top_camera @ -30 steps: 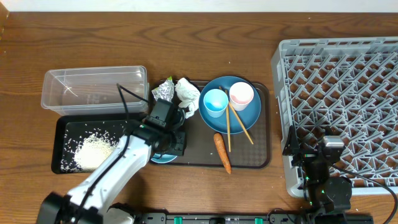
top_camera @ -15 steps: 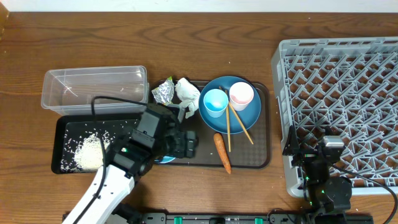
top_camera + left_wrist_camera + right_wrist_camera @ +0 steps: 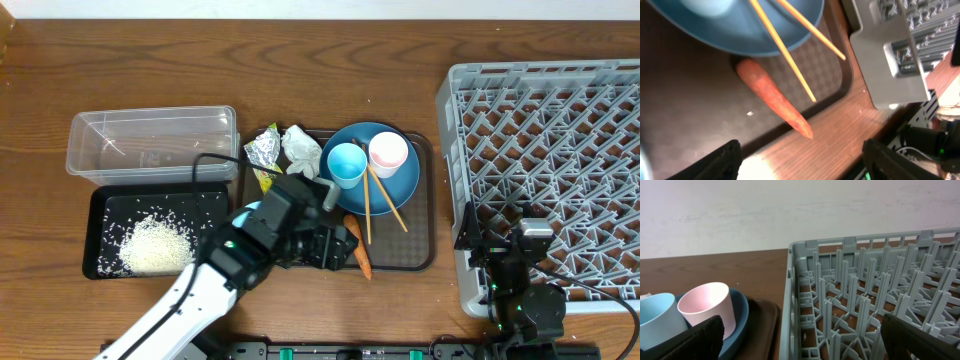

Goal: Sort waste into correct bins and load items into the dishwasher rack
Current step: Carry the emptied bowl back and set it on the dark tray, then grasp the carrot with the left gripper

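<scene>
Left arm pose: enters from the bottom left of the overhead frame and runs diagonally up-right; white link, black wrist, moving over the lower middle of the brown serving tray [image 3: 412,255].
left gripper [image 3: 807,162]: released, dark fingers spread wide with nothing between them; they sit in the bottom corners of the wrist view.
Right arm pose: low at the bottom right of the overhead frame, by the rack's lower-left corner.
right gripper [image 3: 802,332]: released, fingers wide apart and empty, facing across the rack wall.
carrot [image 3: 770,95]: small, orange, tapered, matte skin; lies on the brown serving tray's textured floor, blunt end touching the plate rim, pointed tip at the tray's lip just ahead of the left fingers.
plate [image 3: 398,188]: dark blue, round, glossy; upper right of the tray.
chopsticks [image 3: 785,50]: pale wood, thin, crossing off the plate edge above the carrot.
light-blue cup [image 3: 347,165], pink cup [image 3: 388,153]: upright, side by side on the plate.
wrapper [image 3: 263,150], tissue [image 3: 300,145]: crumpled foil and crumpled white paper, at the tray's upper-left corner.
clear tub [image 3: 150,140]: rectangular, see-through plastic, left of frame.
black tray [image 3: 105,205]: shallow, just below the tub, holds the rice [image 3: 155,243] pile.
rack [image 3: 545,150]: grey plastic lattice, low walls, right of frame.
</scene>
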